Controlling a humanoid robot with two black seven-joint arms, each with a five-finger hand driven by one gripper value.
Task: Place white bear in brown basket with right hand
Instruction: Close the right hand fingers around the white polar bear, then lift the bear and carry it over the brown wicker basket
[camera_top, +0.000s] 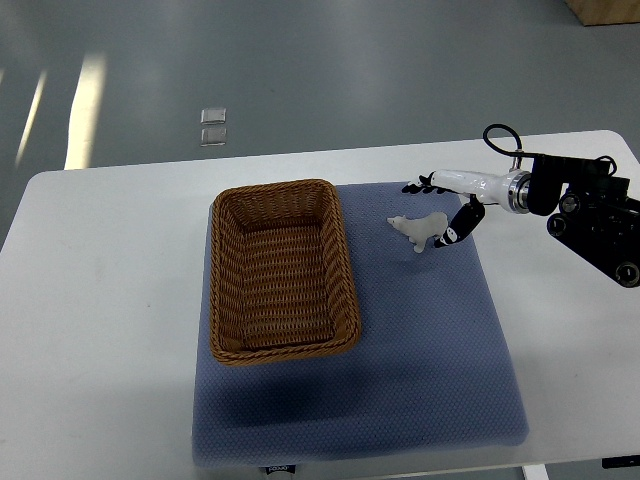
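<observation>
Reach/grasp step. Right hand sits at the small white toy bear, fingers spread, not closed on it. Bear stands on the blue mat, right of the empty brown wicker basket. Next: close grip, lift, carry left over the rim.

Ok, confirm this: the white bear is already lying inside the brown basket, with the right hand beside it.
Not quite: the top view shows the white bear on the blue mat, right of the brown basket, which holds nothing. The right hand is beside it.
</observation>
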